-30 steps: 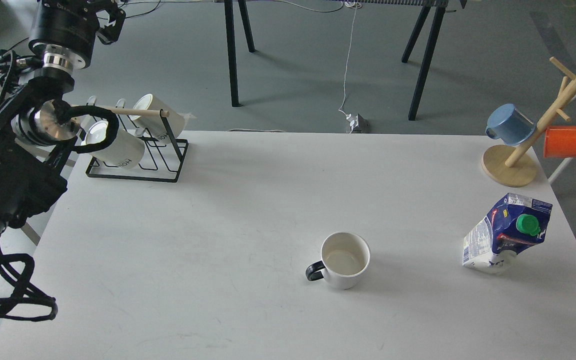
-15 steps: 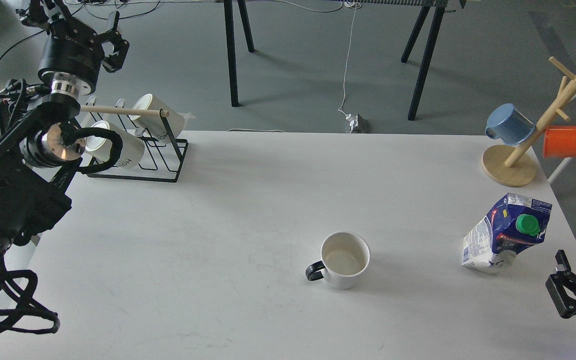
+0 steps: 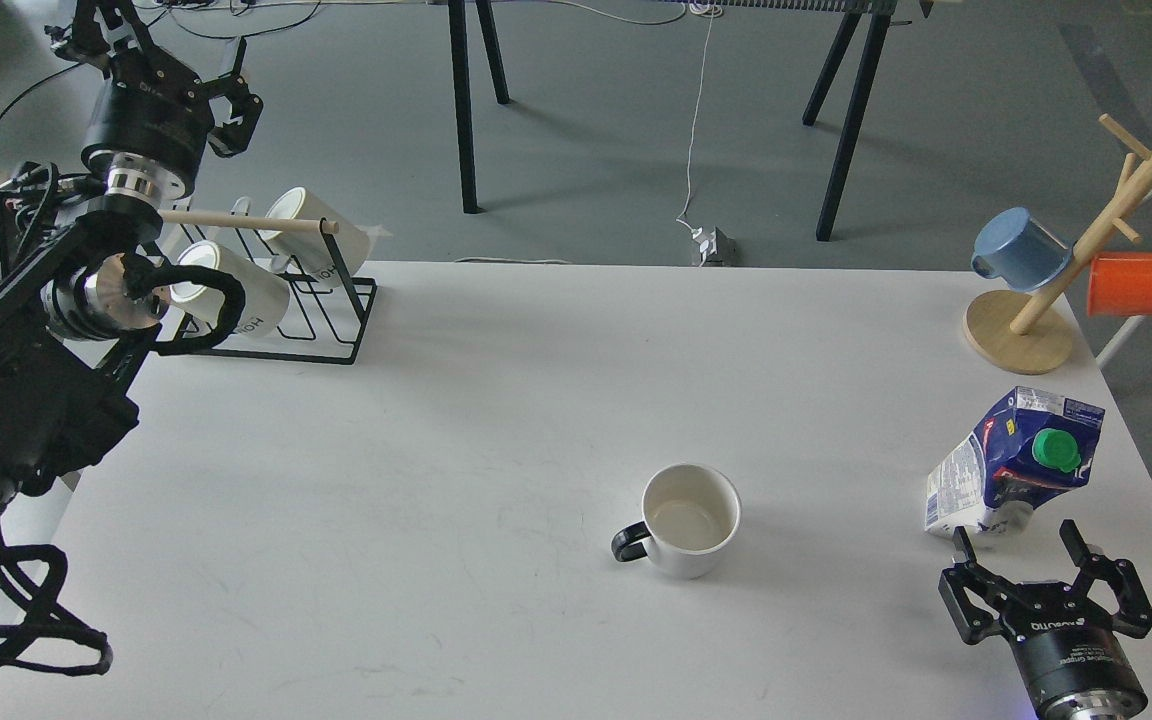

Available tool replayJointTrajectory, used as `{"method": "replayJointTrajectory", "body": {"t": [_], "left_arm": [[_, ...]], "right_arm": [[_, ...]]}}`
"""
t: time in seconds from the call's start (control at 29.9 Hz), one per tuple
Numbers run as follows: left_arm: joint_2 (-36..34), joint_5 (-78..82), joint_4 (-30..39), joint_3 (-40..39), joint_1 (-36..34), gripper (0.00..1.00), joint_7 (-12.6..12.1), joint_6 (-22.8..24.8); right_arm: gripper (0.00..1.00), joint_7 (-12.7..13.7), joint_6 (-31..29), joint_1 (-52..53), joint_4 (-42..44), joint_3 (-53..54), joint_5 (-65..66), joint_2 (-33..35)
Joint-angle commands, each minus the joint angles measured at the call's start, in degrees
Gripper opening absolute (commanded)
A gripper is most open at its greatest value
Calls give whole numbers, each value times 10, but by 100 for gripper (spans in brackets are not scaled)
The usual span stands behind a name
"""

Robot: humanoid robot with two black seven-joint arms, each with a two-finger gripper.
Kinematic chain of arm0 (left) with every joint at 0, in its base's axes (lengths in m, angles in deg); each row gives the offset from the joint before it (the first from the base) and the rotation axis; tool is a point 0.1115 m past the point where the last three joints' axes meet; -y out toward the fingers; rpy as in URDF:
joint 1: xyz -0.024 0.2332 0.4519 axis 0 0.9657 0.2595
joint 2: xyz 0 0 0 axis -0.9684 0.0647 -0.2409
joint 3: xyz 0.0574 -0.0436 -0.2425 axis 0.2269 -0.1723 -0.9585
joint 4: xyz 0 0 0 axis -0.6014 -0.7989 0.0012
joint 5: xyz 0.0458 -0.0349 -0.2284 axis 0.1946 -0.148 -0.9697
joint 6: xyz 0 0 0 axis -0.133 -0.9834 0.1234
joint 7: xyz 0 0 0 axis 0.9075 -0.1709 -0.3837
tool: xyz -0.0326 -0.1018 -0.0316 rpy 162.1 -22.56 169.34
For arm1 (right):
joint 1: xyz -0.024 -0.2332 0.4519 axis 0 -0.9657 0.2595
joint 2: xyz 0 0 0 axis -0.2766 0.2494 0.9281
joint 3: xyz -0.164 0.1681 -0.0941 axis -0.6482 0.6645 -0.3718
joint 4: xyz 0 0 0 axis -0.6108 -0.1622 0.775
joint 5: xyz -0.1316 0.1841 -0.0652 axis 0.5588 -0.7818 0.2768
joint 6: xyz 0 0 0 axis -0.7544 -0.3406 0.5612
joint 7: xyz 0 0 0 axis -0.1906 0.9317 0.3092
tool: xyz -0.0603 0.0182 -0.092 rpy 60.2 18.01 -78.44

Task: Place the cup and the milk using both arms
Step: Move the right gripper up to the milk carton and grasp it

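Nearest, the right gripper hovers with fingers spread apart just below the dented milk carton, with the white cup standing well to its left on the table. Farther back stand the wooden mug tree and the wire mug rack. The left gripper is raised beyond the rack; its fingers are parted.

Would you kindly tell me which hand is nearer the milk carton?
Right. The right hand sits just below the milk carton; the left hand is far across the table.
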Motion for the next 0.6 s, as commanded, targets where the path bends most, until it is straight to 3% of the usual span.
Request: {"method": "replayJointTrajectory", "body": {"t": [0.0,0.57], "left_arm": [[-5,0,1,3,0,100,0,-1],[-19,0,1,4,1,100,1,8]], "right_arm": [[100,0,0,2,8,0,1,-6],[99,1,0,38,8,2,1,-6]]}}
